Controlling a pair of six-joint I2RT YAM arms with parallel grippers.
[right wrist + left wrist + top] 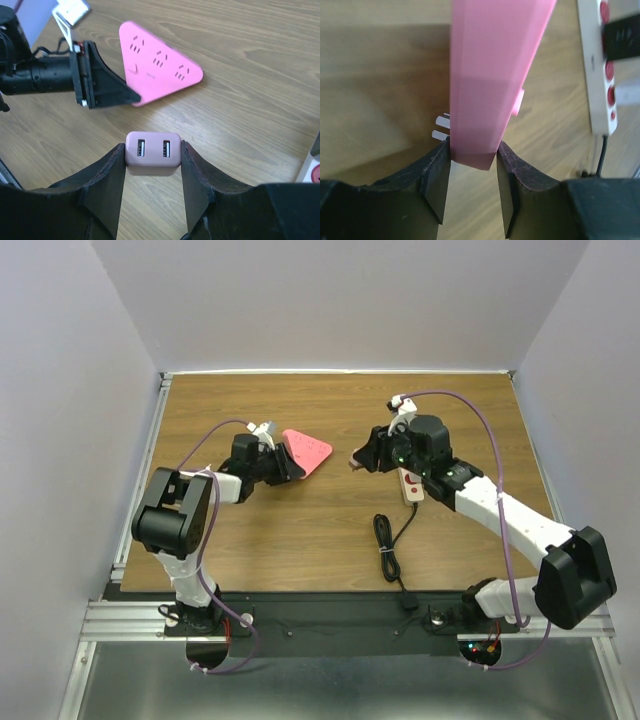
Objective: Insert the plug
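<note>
I see L gripper (472,150) clamped on pink strip's (490,75) corner, R gripper (152,148) clenching plug (152,155); white strip (411,486) w/ cord (387,540) lies near R gripper.

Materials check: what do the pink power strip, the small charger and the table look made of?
Power strip: looks like moulded plastic, matte pink, with even colour, rounded corners and clean slots.
Charger: likely plastic too, pale pink with a soft sheen and rounded edges.
Table: wood-grain surface, probably laminate or veneer; the frames don't show which.
</note>
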